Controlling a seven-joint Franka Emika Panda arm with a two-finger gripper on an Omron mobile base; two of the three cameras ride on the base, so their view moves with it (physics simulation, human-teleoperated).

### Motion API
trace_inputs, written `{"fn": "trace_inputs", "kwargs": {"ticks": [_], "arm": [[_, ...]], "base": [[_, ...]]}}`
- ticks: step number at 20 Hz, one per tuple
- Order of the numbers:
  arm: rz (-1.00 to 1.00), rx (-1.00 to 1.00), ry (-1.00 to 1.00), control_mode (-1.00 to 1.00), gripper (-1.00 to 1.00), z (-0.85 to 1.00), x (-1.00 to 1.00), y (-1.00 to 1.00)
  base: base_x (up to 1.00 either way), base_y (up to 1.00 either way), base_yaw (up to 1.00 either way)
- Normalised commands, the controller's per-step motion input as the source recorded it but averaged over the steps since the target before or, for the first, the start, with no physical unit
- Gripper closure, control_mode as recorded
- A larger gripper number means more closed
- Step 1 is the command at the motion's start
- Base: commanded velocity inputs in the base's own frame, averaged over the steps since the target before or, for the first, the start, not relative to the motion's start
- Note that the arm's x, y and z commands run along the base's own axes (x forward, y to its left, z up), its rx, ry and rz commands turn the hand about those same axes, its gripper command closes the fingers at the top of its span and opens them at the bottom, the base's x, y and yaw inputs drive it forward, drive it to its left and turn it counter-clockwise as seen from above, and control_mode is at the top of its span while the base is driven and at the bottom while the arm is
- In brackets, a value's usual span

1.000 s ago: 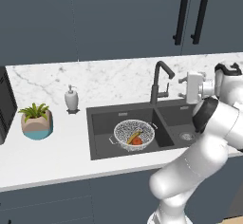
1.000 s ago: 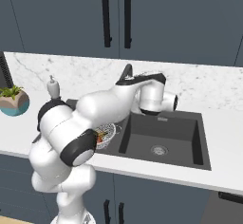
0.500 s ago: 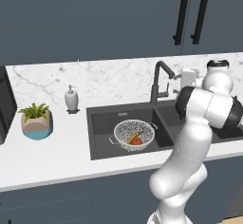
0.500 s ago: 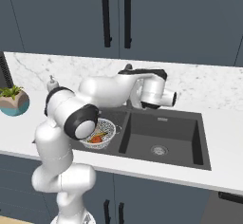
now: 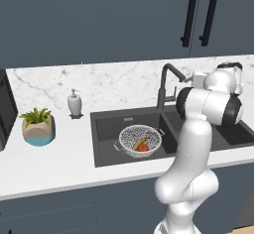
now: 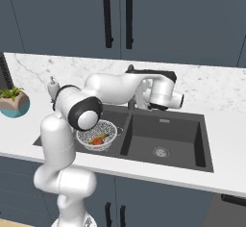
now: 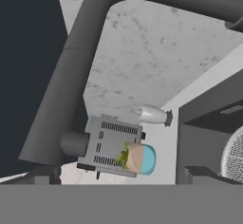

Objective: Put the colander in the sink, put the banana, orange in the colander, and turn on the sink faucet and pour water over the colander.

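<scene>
The colander [image 5: 140, 140] is seen at the centre of the left base view, standing in the larger left basin of the sink [image 5: 106, 131], with bare dark floor around it on every side and its rim apart from the basin walls. The banana [image 5: 138, 143] and the orange [image 5: 144, 147] lie inside it, touching each other. The sink faucet [image 5: 166, 82] rises at the back edge of the sink, right of centre, its spout reaching forward. The arm's white links crowd the right of that frame, just beside the spout, and cover part of the smaller basin.

In the right base view the smaller basin is shown open, with its round drain [image 6: 161, 152] at centre right and wide bare counter [image 6: 226, 125] to the right. The colander's back rim is partly covered there by the arm's dark joint.

In the hand view the faucet's dark tube runs from lower left to upper right, very near the camera. The gripper [image 7: 121, 178] is spread wide, a dark fingertip [image 7: 45, 174] at the lower left and the other at the lower right, nothing between them. A soap dispenser [image 7: 153, 115] and a potted plant [image 7: 137, 158] are shown sideways below centre.
</scene>
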Motion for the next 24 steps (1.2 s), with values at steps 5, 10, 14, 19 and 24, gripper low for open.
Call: {"fn": "trace_inputs", "kwargs": {"ticks": [5, 10, 14, 19, 24], "arm": [[0.00, 0.03, 0.00, -1.00, -1.00, -0.01, 0.02, 0.00], [0.00, 0.04, 0.00, -1.00, -1.00, 0.00, 0.03, 0.27], [0.00, 0.02, 0.00, -1.00, -1.00, 0.00, 0.27, 0.56], [0.00, 0.01, 0.00, -1.00, -1.00, 0.00, 0.44, 0.56], [0.00, 0.00, 0.00, -1.00, -1.00, 0.00, 0.63, 0.53]], "base": [[0.00, 0.00, 0.00], [0.00, 0.00, 0.00], [0.00, 0.00, 0.00], [0.00, 0.00, 0.00], [0.00, 0.00, 0.00]]}}
